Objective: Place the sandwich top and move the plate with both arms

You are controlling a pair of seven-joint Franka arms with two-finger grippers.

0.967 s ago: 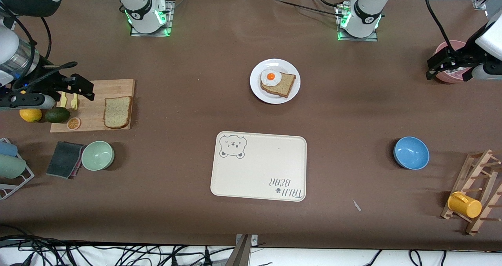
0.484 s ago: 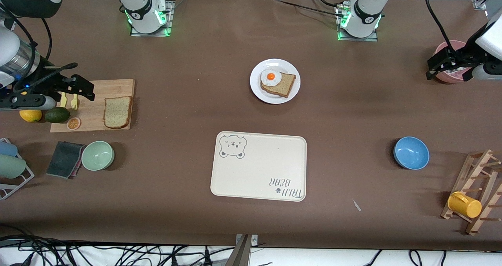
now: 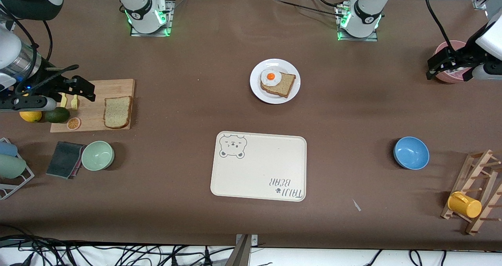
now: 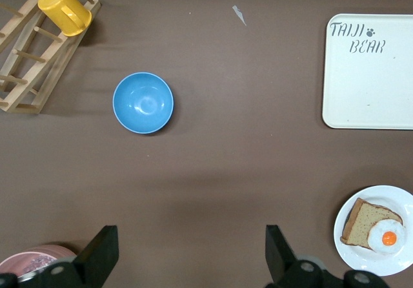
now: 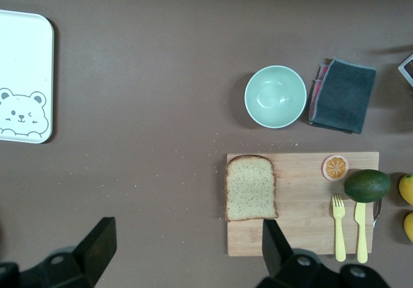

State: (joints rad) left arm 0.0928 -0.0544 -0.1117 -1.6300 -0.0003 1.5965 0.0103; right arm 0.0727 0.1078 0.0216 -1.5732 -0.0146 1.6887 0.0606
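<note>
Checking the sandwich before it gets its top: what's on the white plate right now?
On the plate lies a brown bread slice with a fried egg on it. The egg covers part of that slice.

Two bread slices: the sandwich top (image 3: 117,112) and a darker one under one fried egg (image 3: 271,77). One plate (image 3: 292,88), one tray (image 3: 259,166), one cutting board (image 3: 94,113). Three bowls: green (image 3: 97,155), blue (image 3: 411,152), pink (image 3: 451,62). One yellow cup (image 3: 464,204), one avocado (image 3: 57,115), one orange slice (image 3: 73,123), one cloth (image 3: 64,159)
</note>
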